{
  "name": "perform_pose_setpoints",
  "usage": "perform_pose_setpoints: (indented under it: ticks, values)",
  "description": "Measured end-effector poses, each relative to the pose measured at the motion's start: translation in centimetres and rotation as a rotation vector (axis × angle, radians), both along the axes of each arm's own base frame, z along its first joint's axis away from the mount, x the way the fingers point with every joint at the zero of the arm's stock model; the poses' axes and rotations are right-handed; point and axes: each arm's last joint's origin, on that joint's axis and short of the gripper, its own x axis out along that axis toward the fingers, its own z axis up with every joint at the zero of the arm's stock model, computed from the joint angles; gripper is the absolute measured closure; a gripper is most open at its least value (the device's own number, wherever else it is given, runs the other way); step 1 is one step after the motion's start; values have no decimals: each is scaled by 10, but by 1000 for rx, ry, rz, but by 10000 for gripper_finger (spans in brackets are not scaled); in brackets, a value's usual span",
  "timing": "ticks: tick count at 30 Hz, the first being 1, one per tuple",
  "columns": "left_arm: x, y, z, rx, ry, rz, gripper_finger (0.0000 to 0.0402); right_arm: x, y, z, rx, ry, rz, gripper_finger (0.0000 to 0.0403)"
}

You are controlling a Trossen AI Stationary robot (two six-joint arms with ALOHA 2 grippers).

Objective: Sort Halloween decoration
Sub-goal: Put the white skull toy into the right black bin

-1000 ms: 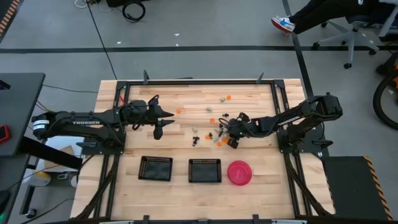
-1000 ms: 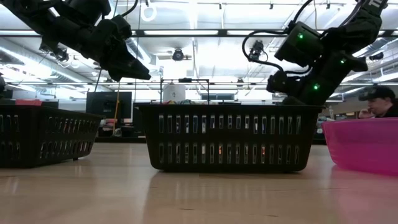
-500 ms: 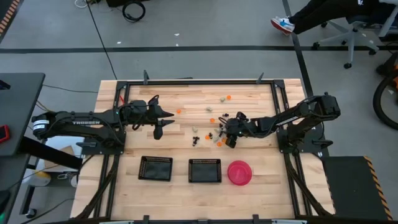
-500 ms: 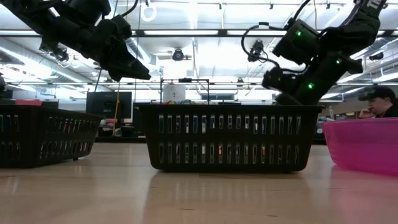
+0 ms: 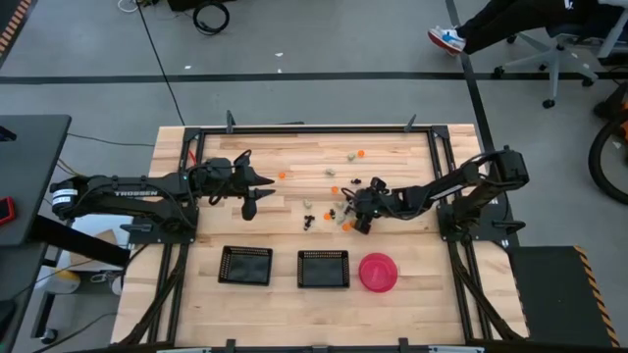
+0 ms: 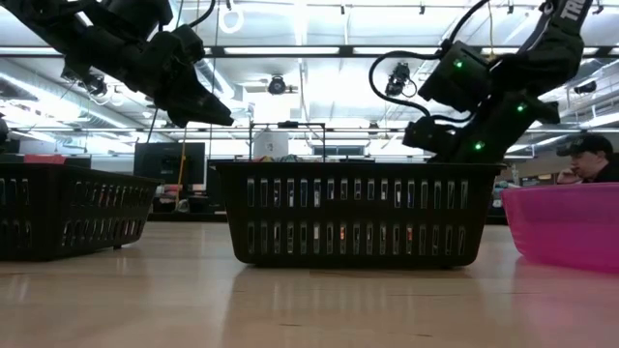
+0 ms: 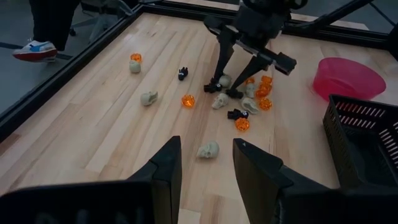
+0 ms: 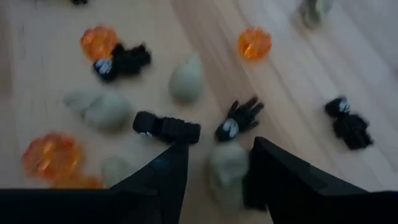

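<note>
The Halloween decoration lies loose on the wooden table as a cluster of tiny orange pumpkins, black spiders and pale skulls, with a few strays toward the far edge. My right gripper is open and slants down into the cluster; its fingers stand on either side of one pale skull. My left gripper hangs open above the table's left half, holding nothing. My right gripper has its fingertips down among the trinkets, one on each side of the pale skull, coming from the table's right and slanting down. I cannot tell whether either finger touches the skull.
Two black mesh trays and a round pink bowl stand in a row near the front edge. A black rail frame borders the table. A lone pale skull lies ahead of my left gripper. A person sits beyond the table.
My right gripper has tipped a little further down toward the cluster and edged slightly toward the table's left.
</note>
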Motion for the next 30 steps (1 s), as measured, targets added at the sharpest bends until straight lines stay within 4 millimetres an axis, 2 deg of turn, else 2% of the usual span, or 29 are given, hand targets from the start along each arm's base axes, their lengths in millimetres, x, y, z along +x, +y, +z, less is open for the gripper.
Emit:
perform_pose_setpoints:
  ticks: [6,21,30]
  values:
    - [0,0,0,0,1,0,285,-7,1,7,31,16,11,224]
    - [0,0,0,0,0,0,285,-5,-1,7,37,-3,2,276]
    - [0,0,0,0,0,0,285,-5,-2,7,37,-5,3,326]
